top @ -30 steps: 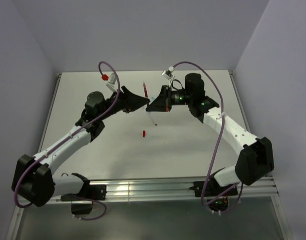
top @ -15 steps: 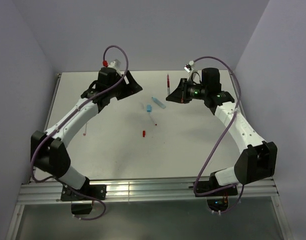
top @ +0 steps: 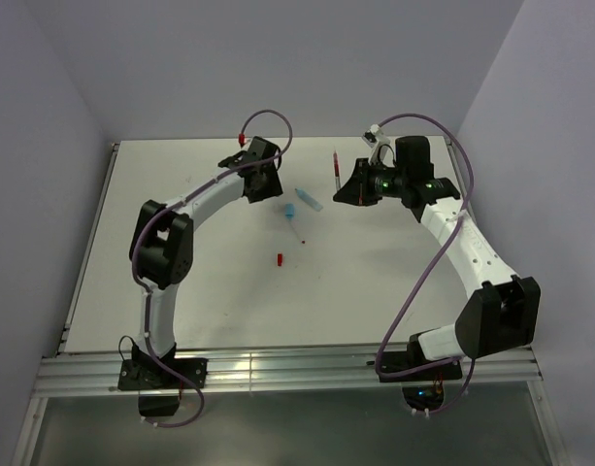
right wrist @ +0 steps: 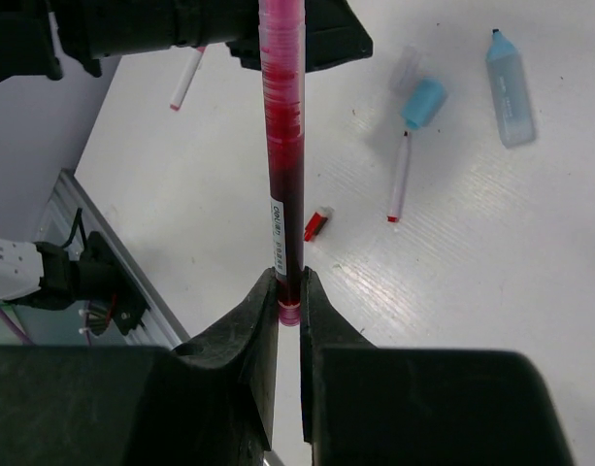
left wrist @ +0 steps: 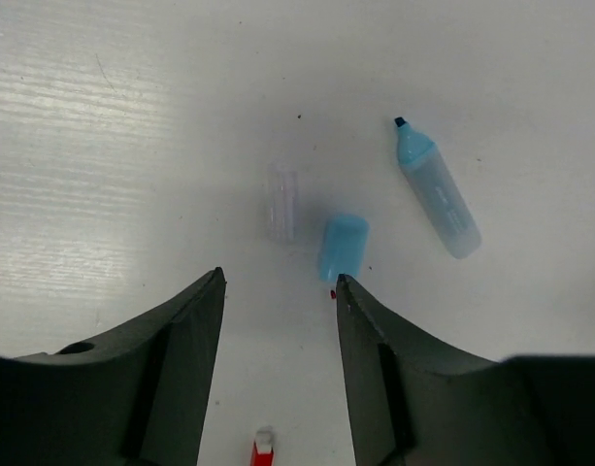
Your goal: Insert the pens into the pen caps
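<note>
**Over the white table: one pen gripped, one gripper hanging empty**

From the top camera, a matte white table [top: 210,282] is sitting between plain lilac walls [top: 278,58], with an aluminium rail [top: 278,367] running along its near edge. Compared with half a second ago, the left arm is folding its elbow in much closer to the table's middle. The left gripper [top: 264,184] is hanging slightly nearer the loose pieces, which are lying where they were. The right gripper [top: 347,186] is holding a translucent dark red pen [top: 335,167], its long axis running almost straight toward the far wall. Between the grippers, a pale blue highlighter [top: 309,199], a light blue cap [top: 289,210], a thin white pen [top: 296,231] and a small red cap [top: 279,258] are lying on the table.

From the left wrist, the left gripper [left wrist: 278,291] is hanging low, fingers spread wide with nothing between them. Below, the light blue cap [left wrist: 343,248] is lying just beside a clear stubby cap [left wrist: 282,202], not touching. The pale blue highlighter [left wrist: 435,189] is pointing its dark tip up-left.

From the right wrist, the right gripper [right wrist: 287,291] is pinching the dark red pen [right wrist: 282,146] by its pale end, fingers nearly together. The barrel is running straight out past the fingertips and off the picture's top. A white pen with a red end [right wrist: 185,83] is lying well apart at the left.
</note>
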Action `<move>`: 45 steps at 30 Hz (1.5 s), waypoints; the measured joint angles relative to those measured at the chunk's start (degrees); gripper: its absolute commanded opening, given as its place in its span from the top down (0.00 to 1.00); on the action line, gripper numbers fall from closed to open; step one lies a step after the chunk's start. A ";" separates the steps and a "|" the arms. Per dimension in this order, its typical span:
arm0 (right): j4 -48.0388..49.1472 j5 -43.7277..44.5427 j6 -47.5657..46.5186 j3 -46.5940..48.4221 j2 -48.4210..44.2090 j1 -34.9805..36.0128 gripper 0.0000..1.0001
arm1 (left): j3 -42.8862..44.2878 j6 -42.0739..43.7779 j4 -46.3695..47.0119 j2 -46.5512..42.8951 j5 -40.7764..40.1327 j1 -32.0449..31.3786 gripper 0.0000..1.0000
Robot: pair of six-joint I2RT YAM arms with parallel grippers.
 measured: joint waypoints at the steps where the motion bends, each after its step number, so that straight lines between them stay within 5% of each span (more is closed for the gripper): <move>1: -0.39 0.13 -0.28 -0.13 -0.02 0.00 1.00 | 0.79 0.13 -0.26 1.38 -0.42 -0.13 0.48; 28: -1.86 0.59 -2.12 -2.03 -1.20 -0.52 1.00 | 6.38 1.86 0.11 13.44 -4.85 -1.86 0.59; 45: -3.80 0.52 -2.62 -2.03 -1.25 -0.74 1.00 | 5.40 7.85 -0.11 12.74 -6.47 -2.67 0.94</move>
